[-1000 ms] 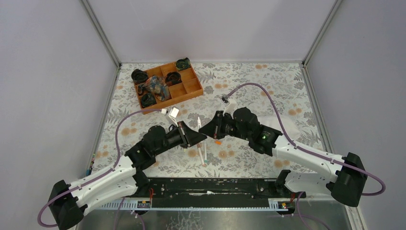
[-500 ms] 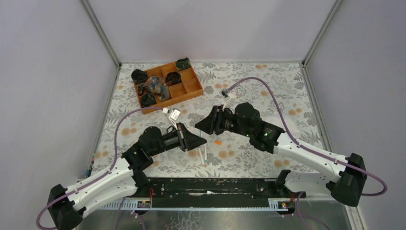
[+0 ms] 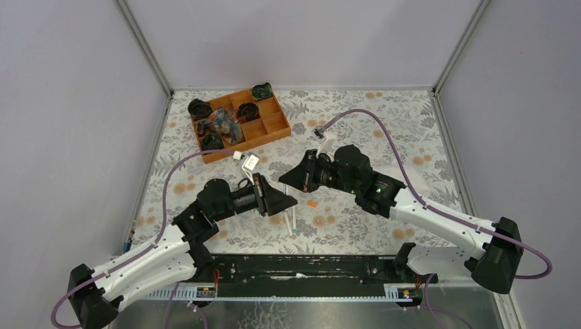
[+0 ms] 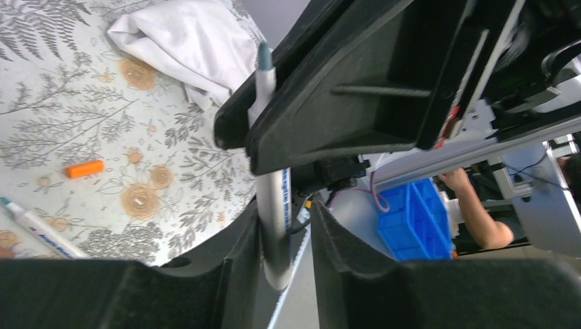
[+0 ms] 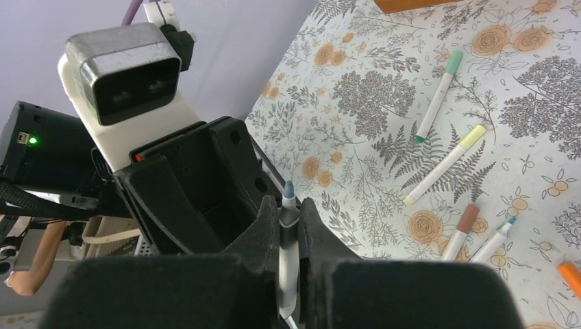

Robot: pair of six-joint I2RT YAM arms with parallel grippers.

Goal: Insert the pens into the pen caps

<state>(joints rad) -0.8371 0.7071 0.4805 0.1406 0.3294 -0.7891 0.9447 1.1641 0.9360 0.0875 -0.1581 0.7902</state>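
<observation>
right arm [image 3: 356, 175] eased up, left arm [image 3: 226, 199] — too

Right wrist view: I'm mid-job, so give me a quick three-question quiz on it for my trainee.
1. True or false: the right gripper is shut on the grey-tipped pen, and that pen's tip is bare.
2. The topmost pen wears a cap of which colour? A green, B red, C black.
3. What colour is the loose cap at the right edge of the view?
Key: 1 true; 2 A; 3 orange.
</observation>
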